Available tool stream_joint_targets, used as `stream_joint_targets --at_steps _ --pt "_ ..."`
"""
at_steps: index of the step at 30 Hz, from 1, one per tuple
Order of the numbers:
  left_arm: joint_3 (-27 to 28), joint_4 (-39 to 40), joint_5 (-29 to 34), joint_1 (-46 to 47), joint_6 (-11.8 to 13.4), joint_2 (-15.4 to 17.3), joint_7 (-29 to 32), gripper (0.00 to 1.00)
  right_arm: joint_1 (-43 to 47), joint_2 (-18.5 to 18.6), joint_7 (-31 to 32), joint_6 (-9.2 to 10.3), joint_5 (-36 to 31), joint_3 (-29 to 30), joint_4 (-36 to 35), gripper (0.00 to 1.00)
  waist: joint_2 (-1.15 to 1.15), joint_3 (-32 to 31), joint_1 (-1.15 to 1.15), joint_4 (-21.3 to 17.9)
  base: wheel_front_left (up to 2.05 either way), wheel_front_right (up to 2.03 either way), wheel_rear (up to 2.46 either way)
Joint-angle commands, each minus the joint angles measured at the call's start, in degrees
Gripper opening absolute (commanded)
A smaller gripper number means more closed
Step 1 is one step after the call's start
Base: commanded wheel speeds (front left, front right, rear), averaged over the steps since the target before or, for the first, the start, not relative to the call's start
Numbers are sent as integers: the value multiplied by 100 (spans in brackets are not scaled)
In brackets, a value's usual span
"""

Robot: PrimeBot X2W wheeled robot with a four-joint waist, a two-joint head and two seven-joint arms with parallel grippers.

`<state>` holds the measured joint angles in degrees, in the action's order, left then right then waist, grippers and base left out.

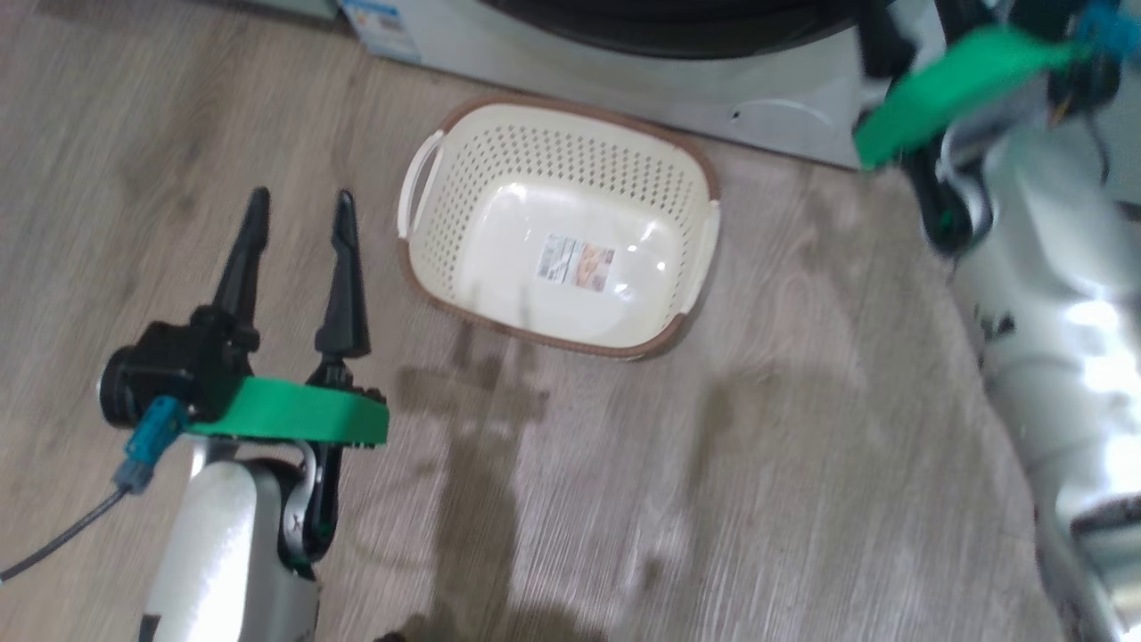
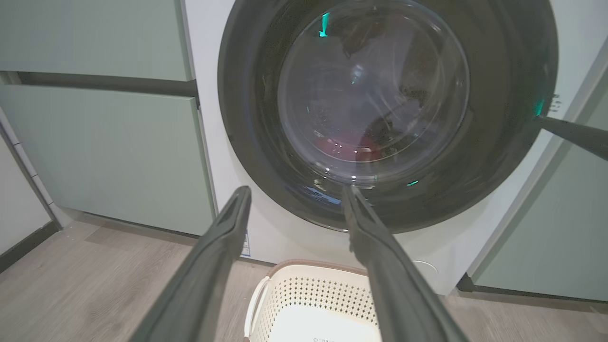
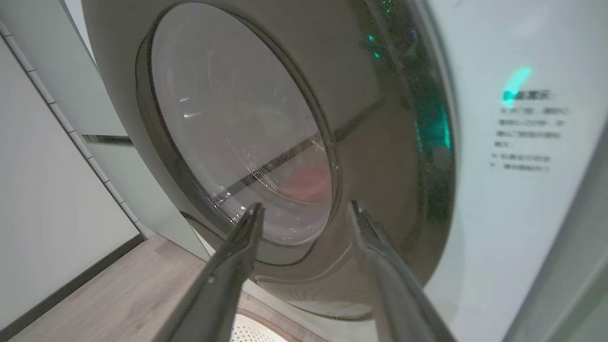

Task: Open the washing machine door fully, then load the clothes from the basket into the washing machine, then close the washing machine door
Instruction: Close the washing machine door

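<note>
Head view is showing the cream-white perforated plastic laundry basket with a brown braided rim (image 1: 535, 152) sitting empty on the grey wood-look floor (image 1: 802, 446). It is just in front of the big white front-loading washing machine (image 1: 624, 85), close enough for garments to pass easily from one to the other. The left gripper (image 1: 301, 198) is hovering near the basket's left handle, its jaws standing wide apart and gripping nothing, seemingly parked out of the way.

In the left wrist view, the large round washing machine door with a glossy black rim and bulging clear glass (image 2: 247, 118) is appearing to lie flush against the machine's front. The bright red clothes (image 2: 332, 142) are lying low inside the drum, glimpsed through the glass.

The right gripper (image 3: 304, 206), seen in the right wrist view, is pointing at the lower part of the door. Its jaws are apart with nothing between them, and whether a finger is touching the rim is unclear.

Judging by the empty basket and the seated door, the task is looking all but finished. Probably only checking that the latch is catching and drawing the right arm clear is left.
</note>
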<state>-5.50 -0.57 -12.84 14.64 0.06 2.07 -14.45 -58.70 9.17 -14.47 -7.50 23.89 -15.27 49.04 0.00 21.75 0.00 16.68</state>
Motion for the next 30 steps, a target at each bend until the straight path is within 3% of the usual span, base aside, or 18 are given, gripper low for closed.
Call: stream_joint_targets --at_steps 1,11,21,30 --pt "199 97 86 -40 -59 81 -54 100 355 -59 -51 1 37 2 -407 100 0 -257 0 -194 0 0 0" --pt "187 -148 284 -353 -210 204 -54 100 2449 -214 -52 1 -571 845 -1895 100 0 -848 0 -841 0 0 0" --pt "152 -251 375 -755 -157 354 -17 100 4264 -538 118 1 -1038 1471 -3215 100 0 -1350 0 -1395 0 0 0" --pt "36 -215 438 -1157 -121 442 106 100 5288 -624 665 1 -1207 1715 -4366 100 0 -1709 0 -1543 0 0 0"
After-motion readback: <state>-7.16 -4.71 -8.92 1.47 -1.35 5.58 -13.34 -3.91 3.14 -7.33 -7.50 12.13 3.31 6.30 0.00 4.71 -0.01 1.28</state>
